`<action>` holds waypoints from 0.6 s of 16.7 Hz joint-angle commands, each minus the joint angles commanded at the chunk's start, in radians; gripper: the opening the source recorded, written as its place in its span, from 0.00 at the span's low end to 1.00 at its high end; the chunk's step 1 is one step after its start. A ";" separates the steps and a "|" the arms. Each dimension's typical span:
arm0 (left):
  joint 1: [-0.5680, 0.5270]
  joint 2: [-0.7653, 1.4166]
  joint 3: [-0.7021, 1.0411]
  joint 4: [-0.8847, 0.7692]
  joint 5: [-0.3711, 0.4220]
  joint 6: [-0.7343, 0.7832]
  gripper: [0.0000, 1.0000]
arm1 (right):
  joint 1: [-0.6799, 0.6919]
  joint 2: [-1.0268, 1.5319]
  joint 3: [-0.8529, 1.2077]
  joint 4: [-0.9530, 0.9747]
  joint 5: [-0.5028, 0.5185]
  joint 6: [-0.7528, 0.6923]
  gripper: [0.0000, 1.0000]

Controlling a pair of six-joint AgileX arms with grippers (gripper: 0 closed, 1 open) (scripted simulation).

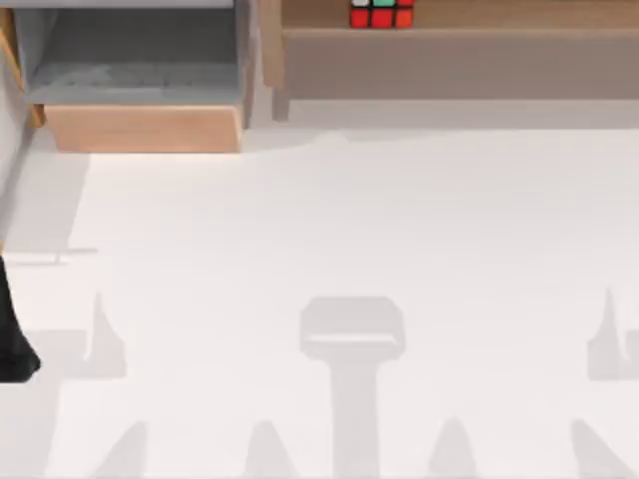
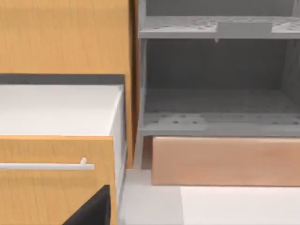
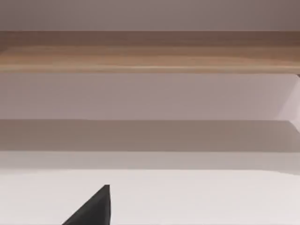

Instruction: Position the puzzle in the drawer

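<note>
The puzzle (image 1: 381, 13), a small cube with red, green and white stickers, rests on the long wooden shelf (image 1: 499, 20) at the back of the table, partly cut off by the top view's upper edge. The drawer (image 1: 140, 128) stands pulled open at the far left, showing its orange wood front panel and bare white floor (image 2: 215, 105). A black part of my left arm (image 1: 14, 344) sits at the table's left edge, far from the puzzle. A dark tip of my left gripper (image 2: 93, 211) faces the drawer. A dark tip of my right gripper (image 3: 93, 210) faces the shelf (image 3: 150, 51).
The shelf's grey-brown front (image 1: 459, 68) runs along the back right. A grey shelf unit with a tan base panel stands beside the drawer in the left wrist view. The white tabletop (image 1: 349, 230) spreads wide in front, crossed by arm shadows.
</note>
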 joint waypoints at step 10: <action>-0.163 0.375 0.323 0.204 -0.151 0.028 1.00 | 0.000 0.000 0.000 0.000 0.000 0.000 1.00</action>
